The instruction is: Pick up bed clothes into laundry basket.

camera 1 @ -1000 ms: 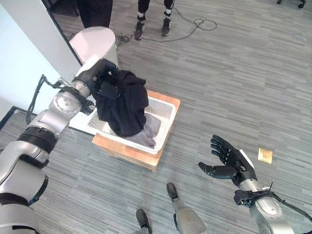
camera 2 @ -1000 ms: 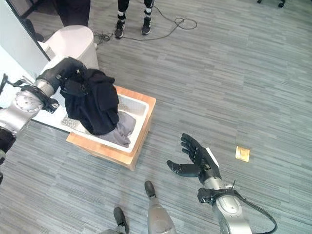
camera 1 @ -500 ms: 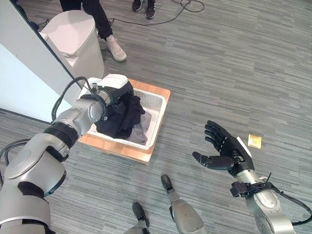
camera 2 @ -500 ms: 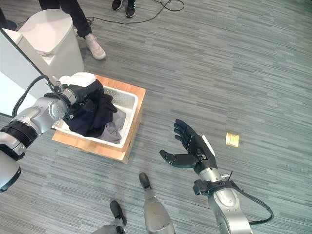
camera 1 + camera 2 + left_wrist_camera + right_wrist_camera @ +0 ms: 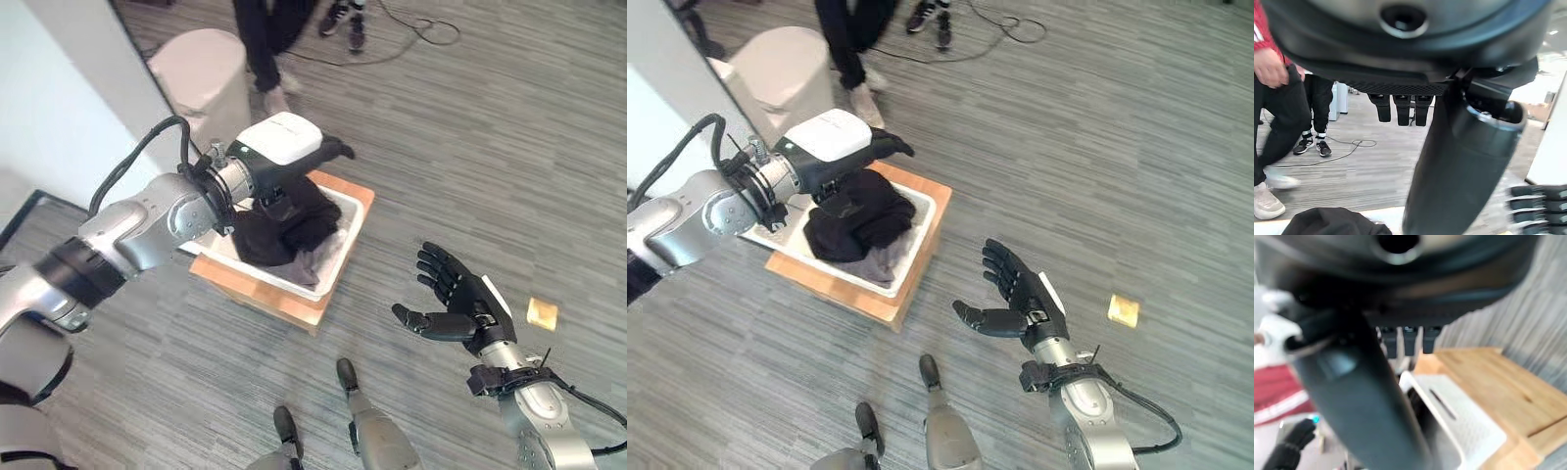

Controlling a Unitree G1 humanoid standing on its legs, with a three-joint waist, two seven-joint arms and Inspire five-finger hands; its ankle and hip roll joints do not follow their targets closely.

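- Two garments, a black garment [image 5: 289, 220] on top and a grey cloth [image 5: 312, 262] under it, lie heaped inside the white laundry basket [image 5: 349, 231], which sits on a wooden platform [image 5: 284, 304] on the floor.
- Left robot hand [image 5: 318, 149] hovers above the basket, fingers straight, holding nothing.
- Right robot hand [image 5: 456, 305] waits well apart, spread wide and empty.
- By my judgement this load is delivered; no other clothes appear on the floor.
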